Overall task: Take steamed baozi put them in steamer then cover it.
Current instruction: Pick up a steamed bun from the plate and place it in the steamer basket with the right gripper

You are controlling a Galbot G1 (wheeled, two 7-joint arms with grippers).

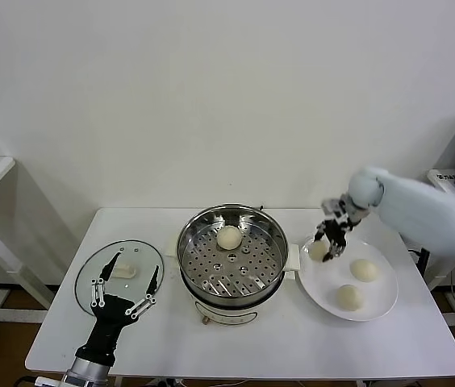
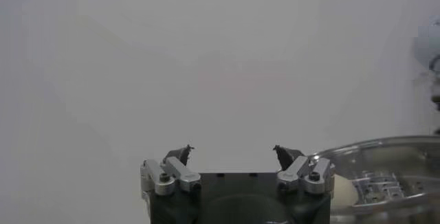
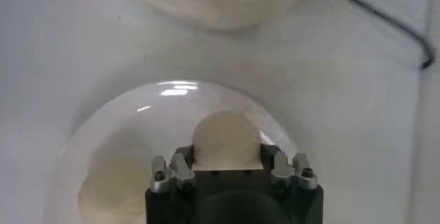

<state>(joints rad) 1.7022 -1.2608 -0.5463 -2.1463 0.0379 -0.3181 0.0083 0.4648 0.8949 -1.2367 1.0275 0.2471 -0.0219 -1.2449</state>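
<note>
1. The round stainless-steel steamer (image 1: 231, 256) stands at the middle of the white table (image 1: 292, 347).
2. One cream-white dough bun (image 1: 229, 237) lies on the steamer's perforated tray, toward the back.
3. The round clear glass lid (image 1: 118, 272) lies flat on the table left of the steamer, with the left hand (image 1: 125, 284) over its near edge.
4. The flat white plate (image 1: 377, 305) lies right of the steamer.
5. Two buns (image 1: 364, 270) lie on the plate; a third bun (image 1: 319, 250) sits at the plate's left edge between the right hand's (image 1: 331, 239) fingers.
</note>
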